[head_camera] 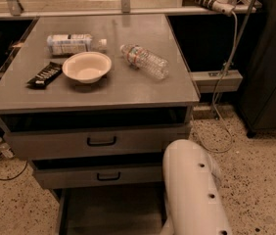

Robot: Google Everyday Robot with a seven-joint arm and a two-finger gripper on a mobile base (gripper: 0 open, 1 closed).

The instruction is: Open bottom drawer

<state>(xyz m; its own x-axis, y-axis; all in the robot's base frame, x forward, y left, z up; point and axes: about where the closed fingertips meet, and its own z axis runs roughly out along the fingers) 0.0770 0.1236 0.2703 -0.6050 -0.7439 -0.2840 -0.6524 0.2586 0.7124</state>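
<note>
Bottom drawer [109, 213] sits at bottom centre of the frame, under the other two drawer fronts. It is pulled out toward the lower edge, with its flat grey tray showing. The tray's long axis runs left-right and the slide direction is toward the bottom of the frame. Its front and handle are cut off below the frame.

The white arm [193, 190] fills the lower right and covers the right part of the tray. The gripper is out of view, past the arm below the lower edge. It is open, but I can't tell whether it touches anything.

Above the tray is the middle drawer [74, 177] with a small black handle. Above that is the top drawer [55, 143] with a bigger handle, and there is a dark gap over each.

On the cabinet top [143, 89]:
- a white bowl [86, 66], centre-left
- a clear water bottle [145, 61] lying on its side, right of the bowl
- a white bottle [72, 43] lying behind the bowl
- a black packet [45, 75] at the left

A cable [227, 53] hangs at upper right. The speckled floor [260, 170] is at the right.
</note>
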